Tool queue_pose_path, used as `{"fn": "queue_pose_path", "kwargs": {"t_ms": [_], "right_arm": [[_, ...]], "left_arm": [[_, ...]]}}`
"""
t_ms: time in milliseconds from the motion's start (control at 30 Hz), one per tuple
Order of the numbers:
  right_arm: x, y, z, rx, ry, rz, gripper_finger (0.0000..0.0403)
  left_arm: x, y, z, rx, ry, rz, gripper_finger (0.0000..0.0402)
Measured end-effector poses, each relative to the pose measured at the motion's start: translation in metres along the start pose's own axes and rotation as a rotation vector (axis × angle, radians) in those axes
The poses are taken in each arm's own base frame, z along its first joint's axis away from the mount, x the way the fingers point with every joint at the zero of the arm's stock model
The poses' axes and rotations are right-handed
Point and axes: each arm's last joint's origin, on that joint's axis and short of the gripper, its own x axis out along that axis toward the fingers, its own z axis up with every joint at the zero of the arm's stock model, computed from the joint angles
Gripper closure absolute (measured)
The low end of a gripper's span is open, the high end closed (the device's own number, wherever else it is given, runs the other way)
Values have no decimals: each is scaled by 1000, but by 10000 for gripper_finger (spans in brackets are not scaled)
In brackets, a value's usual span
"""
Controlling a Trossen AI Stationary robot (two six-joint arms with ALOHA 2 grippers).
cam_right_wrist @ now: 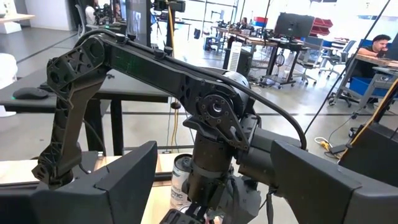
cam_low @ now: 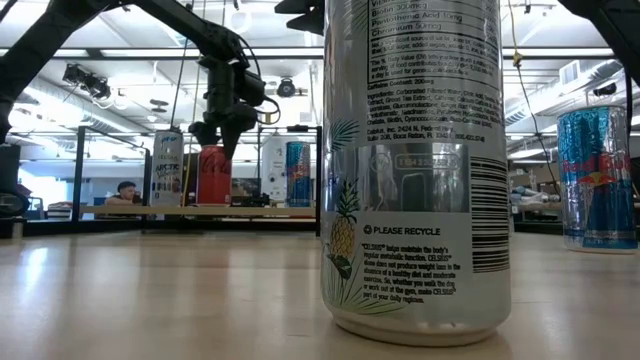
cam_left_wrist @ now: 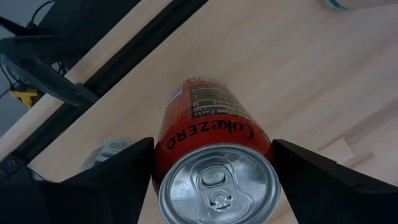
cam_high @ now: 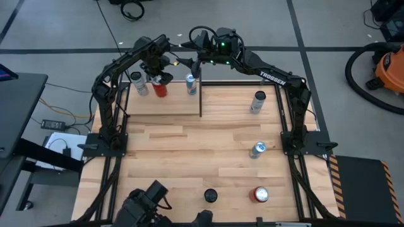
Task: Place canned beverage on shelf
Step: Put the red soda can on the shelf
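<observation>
A red Coke Zero can (cam_left_wrist: 208, 124) stands upright on the pale wood shelf (cam_high: 177, 104) at the table's far left, and also shows in the high view (cam_high: 160, 89) and the low view (cam_low: 213, 176). My left gripper (cam_left_wrist: 213, 146) is over it, pointing down and open. Its fingers stand close on either side of the can's top, and no gap shows. A white can (cam_high: 139, 84) and a blue can (cam_high: 190, 84) stand on the shelf on either side of the red one. My right gripper (cam_right_wrist: 214, 149) is open and empty, raised near the shelf's far edge (cam_high: 197, 63) and facing my left arm.
Black metal uprights (cam_high: 201, 94) frame the shelf. On the tabletop stand a silver can (cam_high: 257, 101), a blue can (cam_high: 257, 149), a red can (cam_high: 261, 194) and a dark-topped can (cam_high: 210, 195). A tall pale can (cam_low: 415, 170) fills the low view's foreground.
</observation>
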Motion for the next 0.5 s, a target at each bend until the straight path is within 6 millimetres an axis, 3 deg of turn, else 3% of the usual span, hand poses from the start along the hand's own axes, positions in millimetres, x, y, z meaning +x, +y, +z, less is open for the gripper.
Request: {"fn": "queue_pose_path", "kwargs": {"t_ms": [500], "right_arm": [[0, 0, 0, 0, 0, 0, 80]], "left_arm": [[0, -1, -1, 4, 6, 1, 85]]}}
